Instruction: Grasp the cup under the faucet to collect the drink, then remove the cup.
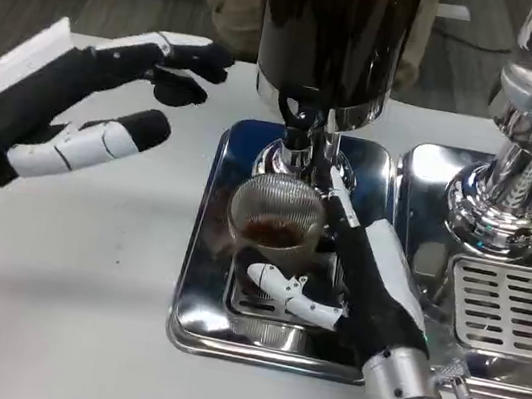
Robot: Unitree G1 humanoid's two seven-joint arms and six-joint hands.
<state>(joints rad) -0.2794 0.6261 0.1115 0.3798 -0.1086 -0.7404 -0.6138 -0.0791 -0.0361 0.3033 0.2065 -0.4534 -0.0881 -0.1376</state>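
Cup point(276, 219) upright under the faucet point(303, 124), on the drip tray point(199, 250), some dark drink already inside. Right hand point(360, 275) wrapped around the cup, reaching in from about five o'clock, fingers touching its wall. Left hand point(76, 119) far off at ten o'clock above the surface point(46, 307), fingers spread, holding nothing. Removal likely belongs to the right hand: pull back toward five o'clock, cup axis kept vertical.
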